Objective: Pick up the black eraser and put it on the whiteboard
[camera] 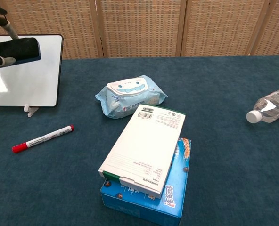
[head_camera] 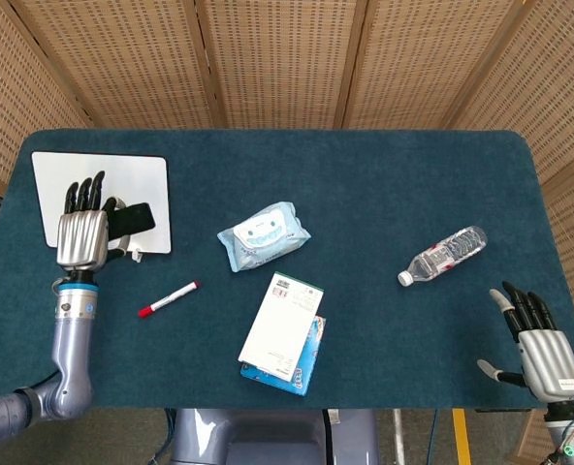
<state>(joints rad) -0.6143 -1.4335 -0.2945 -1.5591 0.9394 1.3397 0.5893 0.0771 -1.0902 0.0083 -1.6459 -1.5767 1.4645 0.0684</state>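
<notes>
My left robot hand (head_camera: 81, 235) grips the black rectangular eraser (head_camera: 132, 219) over the white rectangular whiteboard (head_camera: 142, 174); released unevenly, it could slide off. My right robot hand (head_camera: 542, 344) idles, fingers spread.

On the surface (head_camera: 384, 184) I see a red marker (head_camera: 168, 299), a wipes pack (head_camera: 264, 235), a white box (head_camera: 281, 319) atop a blue box (camera: 175, 200), and a water bottle (head_camera: 443, 255).

The table (head_camera: 384, 184) wears matt, napped blue cloth. The whiteboard (head_camera: 142, 174) looks smooth and glossy, the black eraser (camera: 21, 49) matt. Far behind stand woven cane panels (camera: 139, 26). The bottle (head_camera: 447, 254) is clear glossy plastic; the white box (camera: 146, 146) matt card.
</notes>
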